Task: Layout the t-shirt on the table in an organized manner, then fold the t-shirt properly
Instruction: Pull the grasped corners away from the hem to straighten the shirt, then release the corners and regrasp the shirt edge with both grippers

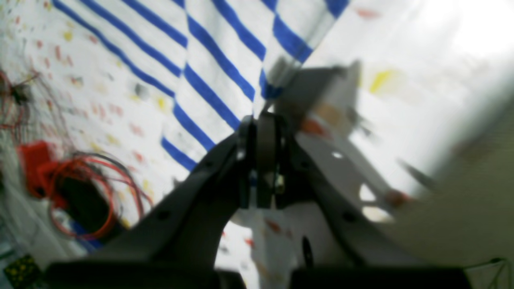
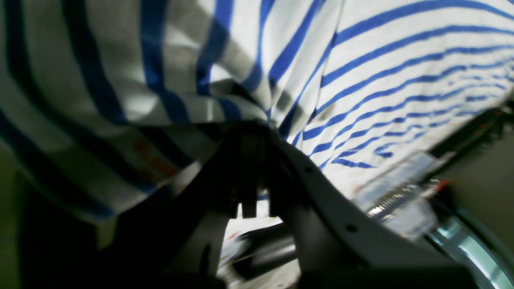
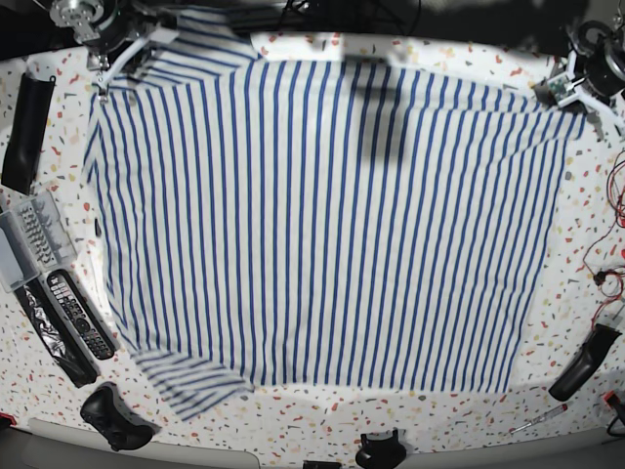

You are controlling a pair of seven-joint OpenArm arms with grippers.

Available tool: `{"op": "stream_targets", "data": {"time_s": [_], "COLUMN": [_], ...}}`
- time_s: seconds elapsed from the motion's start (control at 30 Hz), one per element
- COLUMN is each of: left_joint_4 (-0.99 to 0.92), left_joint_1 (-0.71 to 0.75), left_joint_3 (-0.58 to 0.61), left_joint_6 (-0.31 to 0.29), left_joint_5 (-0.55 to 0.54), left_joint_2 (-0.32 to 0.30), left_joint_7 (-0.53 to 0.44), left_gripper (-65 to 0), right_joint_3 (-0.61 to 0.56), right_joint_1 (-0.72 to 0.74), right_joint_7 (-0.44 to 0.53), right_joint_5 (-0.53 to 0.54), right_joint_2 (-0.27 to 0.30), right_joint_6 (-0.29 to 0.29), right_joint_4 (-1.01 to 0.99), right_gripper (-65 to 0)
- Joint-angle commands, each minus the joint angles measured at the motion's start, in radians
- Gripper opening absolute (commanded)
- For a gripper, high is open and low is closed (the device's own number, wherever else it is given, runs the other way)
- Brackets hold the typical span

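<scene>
Where the terrazzo table [image 3: 322, 410] shows bare, it is only a speckled margin round the striped t-shirt [image 3: 322, 225], which lies spread nearly flat across most of it, stripes running away from the camera, one sleeve folded out at the near corner on the base view's left. Both far corners of the shirt are pinched by the arms.

The right gripper [image 2: 249, 132], at the base view's far left, has its jaws drawn together on a bunched fold of the cloth; in its wrist view the fabric drapes in shadowed creases over and to the left of the fingertips, then stretches away smoothly to their right.

The left gripper [image 1: 261, 120], at the far right of the base view, is likewise closed, its dark pads [image 1: 265, 136] pressed flat against each other with the shirt's corner nipped between them. The cloth fans out above and to the left of the fingertips in its wrist view, and bare table lies on either side.

A coil of red wire [image 1: 96, 192] sits well to the left of those fingertips. On the table beside the shirt's left edge in the base view lie a grey tray [image 3: 24, 244] and a remote control beside a glossy black packet; a dark game controller [image 3: 112, 415] rests near the folded sleeve.
</scene>
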Motion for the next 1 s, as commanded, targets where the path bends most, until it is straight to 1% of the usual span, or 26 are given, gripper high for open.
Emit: {"op": "stream_targets", "data": {"time_s": [0.0, 0.13, 0.27, 0.3, 0.4, 0.43, 0.47, 0.57, 0.67, 0.73, 0.83, 0.9, 0.97], "left_joint_4": [0.014, 0.052, 0.092, 0.102, 0.121, 0.122, 0.122, 0.119, 0.111, 0.096, 0.062, 0.035, 0.002], "left_joint_1": [0.038, 0.158, 0.233, 0.241, 0.233, 0.222, 0.209, 0.159, 0.099, 0.063, 0.015, -0.008, -0.031], "left_joint_3": [-0.028, -0.119, -0.209, -0.228, -0.276, -0.293, -0.306, -0.316, -0.316, -0.316, -0.315, -0.315, -0.315], "left_joint_6": [0.0, 0.0, 0.0, 0.0, 0.001, 0.001, 0.001, 0.003, 0.003, 0.003, 0.003, 0.003, 0.003], "left_joint_5": [0.009, 0.009, 0.007, -0.005, -0.072, -0.089, -0.106, -0.112, -0.112, -0.112, -0.113, -0.112, -0.112], "left_joint_2": [-0.019, -0.018, -0.018, -0.018, -0.008, -0.001, 0.005, 0.021, 0.044, 0.055, 0.066, 0.069, 0.068], "left_joint_7": [0.016, 0.0, -0.018, -0.024, -0.03, -0.041, -0.055, -0.079, -0.101, -0.121, -0.13, -0.142, -0.181], "left_gripper": [-65.0, -65.0, -65.0, -65.0, -65.0, -65.0, -65.0, -65.0, -65.0, -65.0, -65.0, -65.0, -65.0], "right_joint_3": [0.029, 0.108, 0.157, 0.166, 0.195, 0.209, 0.224, 0.255, 0.259, 0.259, 0.259, 0.259, 0.257], "right_joint_1": [-0.037, -0.15, -0.189, -0.189, -0.188, -0.185, -0.177, -0.134, -0.053, 0.006, 0.087, 0.131, 0.169], "right_joint_7": [-0.023, -0.022, -0.018, -0.017, -0.009, -0.004, -0.001, 0.027, 0.057, 0.067, 0.086, 0.108, 0.133], "right_joint_5": [-0.014, -0.014, -0.014, -0.013, -0.014, -0.014, -0.013, -0.008, 0.072, 0.109, 0.112, 0.116, 0.121], "right_joint_2": [0.019, 0.019, 0.019, 0.019, 0.018, 0.018, 0.016, 0.006, -0.015, -0.042, -0.074, -0.084, -0.086], "right_joint_6": [-0.001, -0.001, -0.002, -0.014, -0.085, -0.096, -0.098, -0.099, -0.098, -0.098, -0.097, -0.087, -0.072], "right_joint_4": [0.03, 0.098, 0.149, 0.158, 0.173, 0.174, 0.172, 0.17, 0.169, 0.165, 0.15, 0.132, 0.103], "right_gripper": [-65.0, -65.0, -65.0, -65.0, -65.0, -65.0, -65.0, -65.0, -65.0, -65.0, -65.0, -65.0, -65.0]}}
